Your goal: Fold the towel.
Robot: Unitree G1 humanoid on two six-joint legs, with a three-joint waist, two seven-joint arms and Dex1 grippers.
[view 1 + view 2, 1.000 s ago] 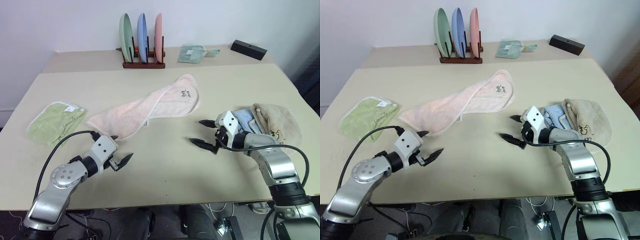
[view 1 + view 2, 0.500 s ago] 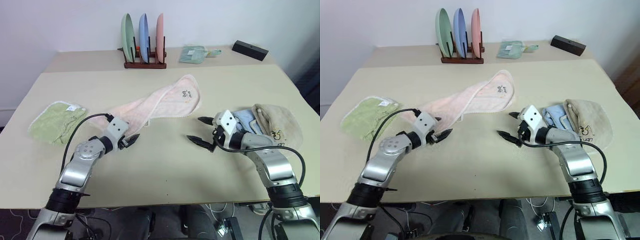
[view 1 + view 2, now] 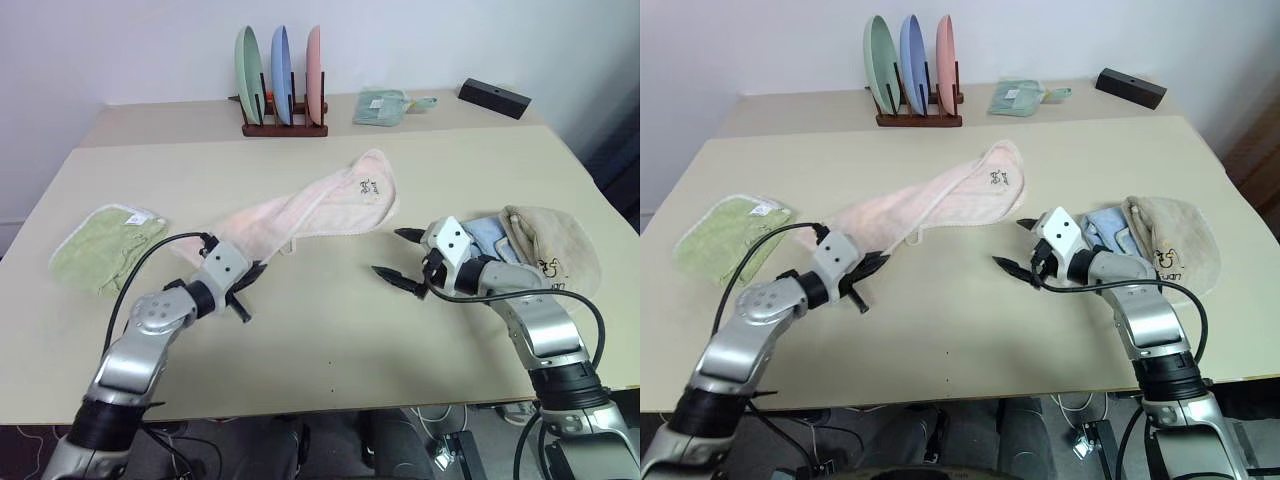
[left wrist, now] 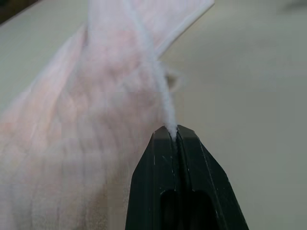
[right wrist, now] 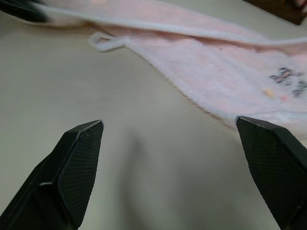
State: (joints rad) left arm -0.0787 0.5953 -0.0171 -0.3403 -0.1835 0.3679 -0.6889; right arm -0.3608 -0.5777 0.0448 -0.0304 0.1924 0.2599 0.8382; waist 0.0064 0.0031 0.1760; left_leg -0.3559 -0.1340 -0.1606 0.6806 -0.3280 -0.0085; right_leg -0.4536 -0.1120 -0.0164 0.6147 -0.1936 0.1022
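Note:
The towel (image 3: 320, 205), long, pale pink with whitish trim and a small dark mark near its far right end, lies rumpled across the middle of the table (image 3: 330, 340). My left gripper (image 3: 250, 274) sits at the towel's near left end. In the left wrist view its fingers (image 4: 158, 158) are shut on the towel's white edge trim (image 4: 165, 112). My right gripper (image 3: 392, 253) is open just above bare table, in front of the towel's right end (image 5: 230, 76), with nothing between its fingers.
A light green cloth (image 3: 105, 245) lies at the left. A beige towel (image 3: 555, 245) and a blue cloth (image 3: 490, 232) lie under my right arm. At the back stand a plate rack (image 3: 282, 90), a folded greenish cloth (image 3: 380, 105) and a black box (image 3: 497, 97).
My left gripper moved from the table's front up to the towel's near left end and shut on its edge trim. The right gripper has stayed open and barely shifted.

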